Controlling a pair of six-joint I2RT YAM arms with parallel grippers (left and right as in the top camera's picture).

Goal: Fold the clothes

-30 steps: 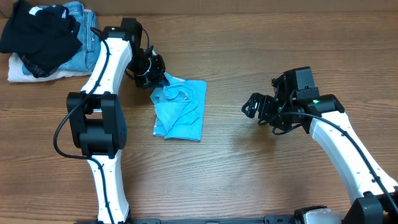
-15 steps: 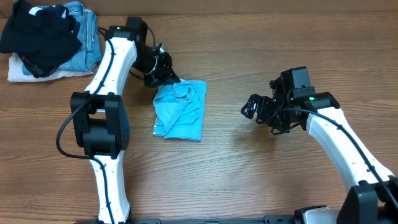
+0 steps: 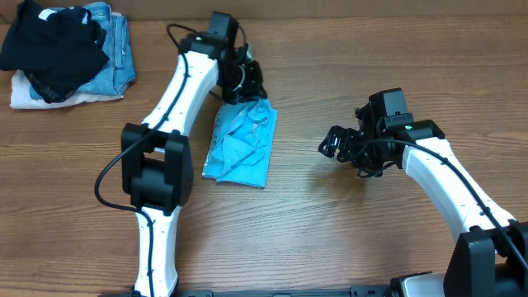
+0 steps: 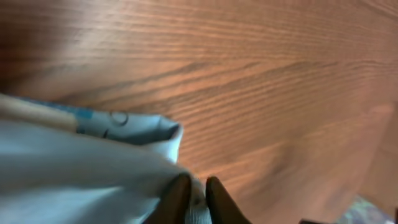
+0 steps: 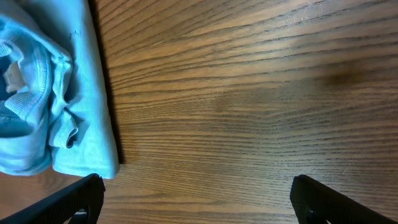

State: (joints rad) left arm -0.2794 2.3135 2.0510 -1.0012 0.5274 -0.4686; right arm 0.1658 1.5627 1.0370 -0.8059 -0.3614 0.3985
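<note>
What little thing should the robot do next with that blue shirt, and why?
Probably the left gripper should release and lift away. It pinches the far corner of the T-shirt, which lies as a crumpled, narrow bundle on the table. The right gripper hangs open to the side, off the cloth, so a fresh two-handed grasp seems needed.

Sky-blue T-shirt on a brown, wood-grained worktop.
The shirt is light blue, with faint whitish marks near its upper end. At the upper left of the frame a black garment lies over faded blue denim jeans and a white cloth. The left arm and right arm are white with black joints; a small green light glows on the right one.
</note>
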